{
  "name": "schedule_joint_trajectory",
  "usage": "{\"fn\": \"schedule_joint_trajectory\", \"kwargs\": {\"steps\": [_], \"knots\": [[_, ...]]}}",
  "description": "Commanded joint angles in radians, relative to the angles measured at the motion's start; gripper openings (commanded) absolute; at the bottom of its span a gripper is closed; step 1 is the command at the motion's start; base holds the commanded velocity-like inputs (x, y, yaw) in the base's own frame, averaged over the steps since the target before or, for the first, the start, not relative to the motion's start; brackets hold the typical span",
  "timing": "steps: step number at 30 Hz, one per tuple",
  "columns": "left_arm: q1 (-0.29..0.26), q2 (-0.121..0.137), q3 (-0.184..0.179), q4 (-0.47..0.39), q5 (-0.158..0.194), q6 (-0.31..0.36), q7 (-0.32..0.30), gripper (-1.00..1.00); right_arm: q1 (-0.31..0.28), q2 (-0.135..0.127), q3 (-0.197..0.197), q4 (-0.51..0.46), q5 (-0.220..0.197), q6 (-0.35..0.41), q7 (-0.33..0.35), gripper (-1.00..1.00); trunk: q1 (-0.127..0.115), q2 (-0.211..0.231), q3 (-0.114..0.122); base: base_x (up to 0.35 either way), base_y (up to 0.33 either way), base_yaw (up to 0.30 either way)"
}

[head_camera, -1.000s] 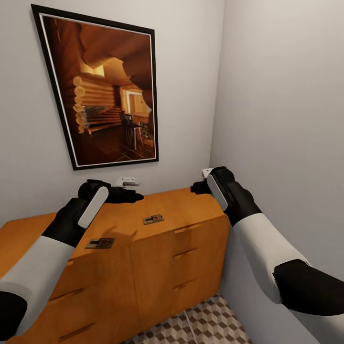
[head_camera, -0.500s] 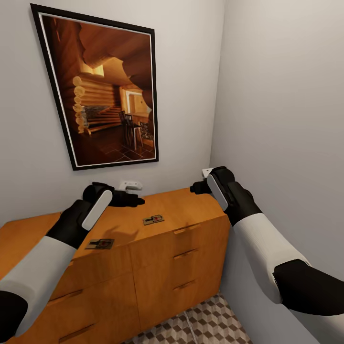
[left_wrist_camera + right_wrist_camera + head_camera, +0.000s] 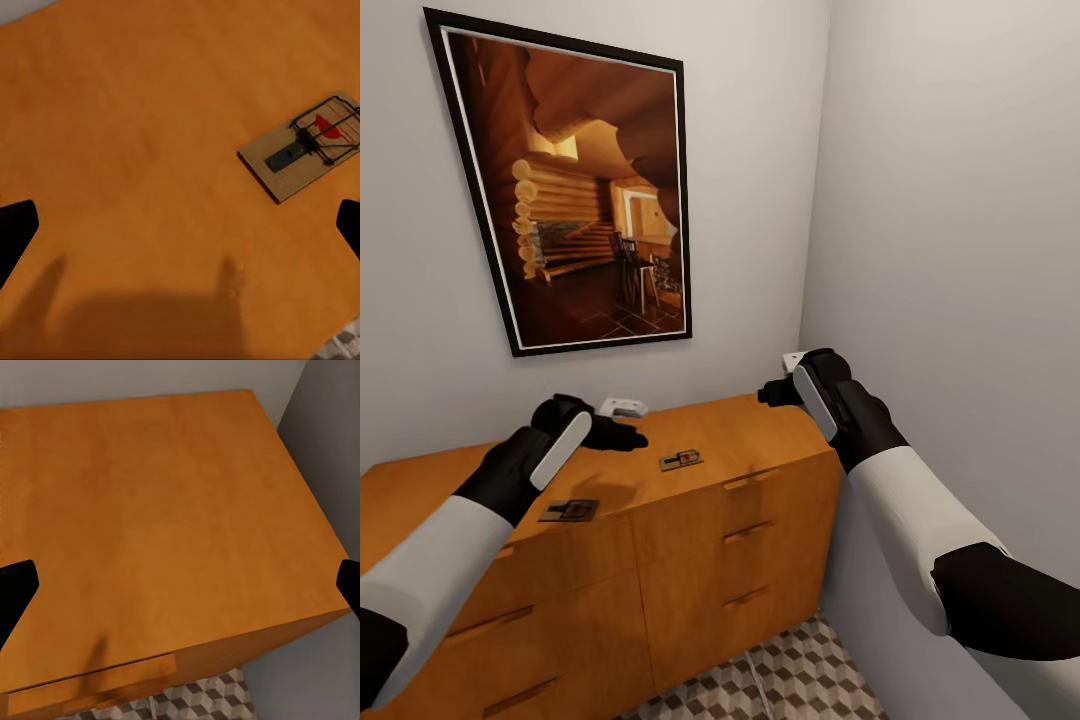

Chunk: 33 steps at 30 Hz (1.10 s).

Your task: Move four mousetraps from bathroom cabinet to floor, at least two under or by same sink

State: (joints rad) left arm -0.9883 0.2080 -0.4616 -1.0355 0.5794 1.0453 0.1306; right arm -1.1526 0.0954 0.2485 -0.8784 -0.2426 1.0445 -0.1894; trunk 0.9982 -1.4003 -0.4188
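Note:
Two mousetraps lie flat on top of the orange-brown cabinet (image 3: 760, 430): one (image 3: 681, 459) near its front edge at the middle, the other (image 3: 569, 510) further left. My left gripper (image 3: 632, 437) hovers low over the cabinet top, behind and between the two traps, with nothing in it. In the left wrist view its open fingertips (image 3: 15, 232) frame bare wood, and one mousetrap (image 3: 304, 146) lies off to one side. My right gripper (image 3: 767, 393) is open over the cabinet's right end (image 3: 165, 510). The sink is out of view.
A large framed picture (image 3: 575, 190) hangs above the cabinet. A grey side wall (image 3: 960, 250) stands close on the right. Cube-patterned bathroom floor (image 3: 800, 680) shows below the cabinet front with its bar handles (image 3: 752, 478).
My left gripper has dropped lower toward the cabinet top and drawn slightly left. The right arm and both mousetraps have not moved.

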Motion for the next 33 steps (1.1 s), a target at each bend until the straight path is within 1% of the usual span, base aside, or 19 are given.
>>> {"fn": "schedule_joint_trajectory", "kwargs": {"steps": [1,8,20,26,33], "knots": [[-0.001,0.003,-0.005,0.0,0.01,0.002,0.009,1.0,-0.001,0.0,0.002,-0.001,-0.011,0.003,-0.01,1.0,0.0,-0.001,-0.001,0.0,0.0,0.0],[-0.001,0.008,-0.008,-0.001,0.009,0.002,0.005,1.0,-0.001,0.0,0.002,-0.001,-0.011,0.003,-0.01,1.0,0.0,-0.001,-0.001,0.0,0.0,0.0],[-0.003,-0.002,-0.01,-0.007,0.008,0.002,0.003,1.0,-0.001,-0.001,0.002,-0.001,-0.011,0.003,-0.01,1.0,0.0,-0.001,-0.001,0.0,0.0,0.0],[-0.003,-0.015,-0.011,-0.019,0.011,0.002,0.003,1.0,-0.001,-0.002,0.002,-0.005,-0.011,0.003,-0.009,1.0,0.0,-0.001,-0.001,0.0,0.0,0.0],[-0.003,-0.041,-0.013,-0.028,0.012,0.002,0.003,1.0,-0.001,-0.002,0.0,-0.012,-0.011,0.003,-0.01,1.0,0.0,-0.001,-0.001,0.0,0.0,0.0]]}}
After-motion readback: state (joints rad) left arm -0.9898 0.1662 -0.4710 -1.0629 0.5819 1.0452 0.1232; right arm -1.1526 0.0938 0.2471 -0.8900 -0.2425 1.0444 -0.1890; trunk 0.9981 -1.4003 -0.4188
